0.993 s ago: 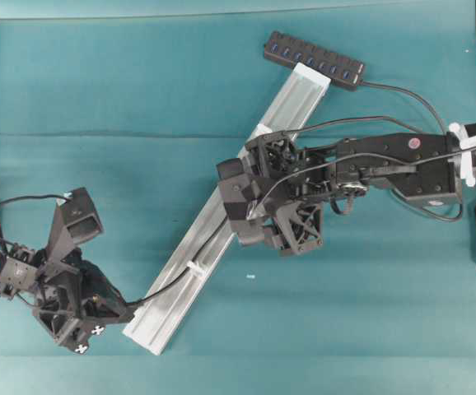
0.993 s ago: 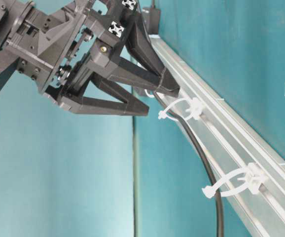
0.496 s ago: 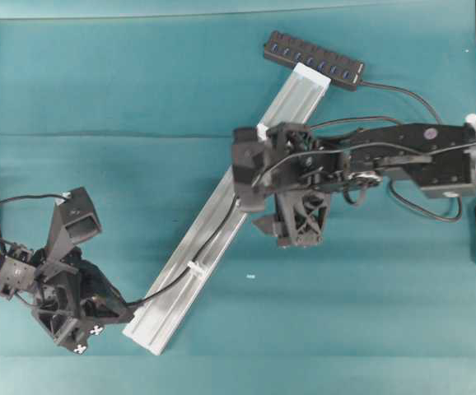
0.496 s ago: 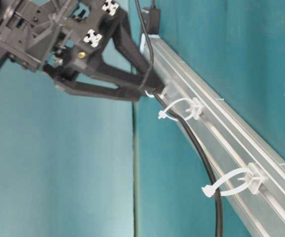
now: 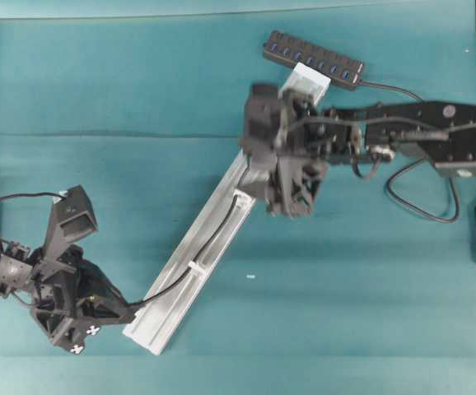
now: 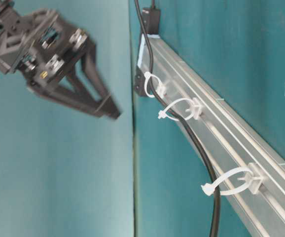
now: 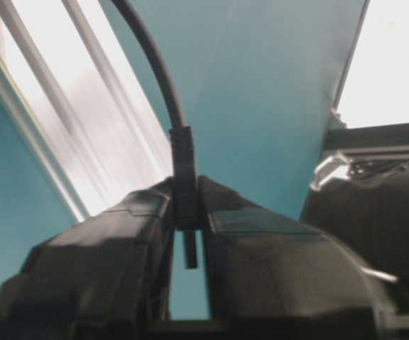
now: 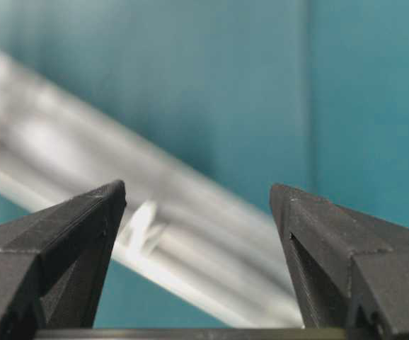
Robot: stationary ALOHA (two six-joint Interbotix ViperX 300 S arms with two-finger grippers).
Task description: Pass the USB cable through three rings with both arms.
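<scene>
The USB cable [image 6: 201, 153] is a thin black cord lying along the silver rail [image 5: 184, 284]. In the table-level view it runs under three rings: white loop clips, near [image 6: 231, 183], middle [image 6: 181, 109] and far [image 6: 151, 83]. From overhead two rings show and the cable [image 5: 213, 234] leads down to my left gripper [image 5: 129, 313] off the rail's near end. In the left wrist view that gripper [image 7: 188, 205] is shut on the cable's thick plug end [image 7: 183, 163]. My right gripper [image 5: 287, 193] hangs open over the rail's upper half, holding nothing [image 8: 197, 198]; a blurred ring [image 8: 142, 223] shows below it.
A black multi-port hub [image 5: 312, 59] lies across the rail's far end, and its cord [image 5: 419, 103] loops beside the right arm. The rail slants from lower left to upper right on the teal cloth [image 5: 370, 296]. A small white scrap [image 5: 250, 276] lies right of the rail.
My right gripper has lifted off the cable by the far rings and swung toward the hub end, still open. The left gripper has stayed almost still with the cable.
</scene>
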